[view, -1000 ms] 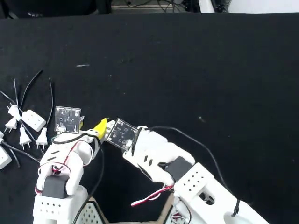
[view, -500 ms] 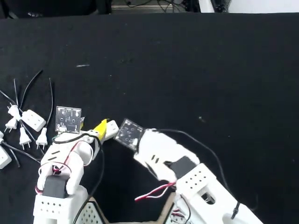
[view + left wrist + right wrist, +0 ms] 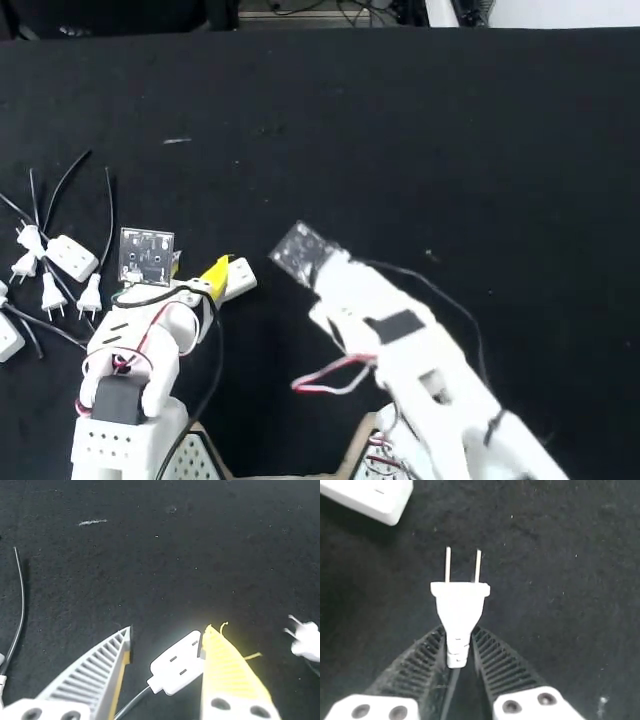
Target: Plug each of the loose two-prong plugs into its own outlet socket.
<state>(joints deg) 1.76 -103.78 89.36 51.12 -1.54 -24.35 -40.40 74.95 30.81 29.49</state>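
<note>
Now right arm swings off from left tool (image 3: 165, 631), up toward bench (image 3: 450, 150) centre; gap between arms wider. Broad bench stretch lies ahead and right of it; spare plugs (image 3: 55, 290) crowd left edge. Right tool (image 3: 457, 630) clamped on plug (image 3: 459, 600), prongs forward. Left tool spread apart, socket (image 3: 177, 669) between, touching one side.

black tabletop (image 3: 420, 130), loose cables (image 3: 340, 12) beyond its far edge, white panel (image 3: 560, 12) at the far right
</note>
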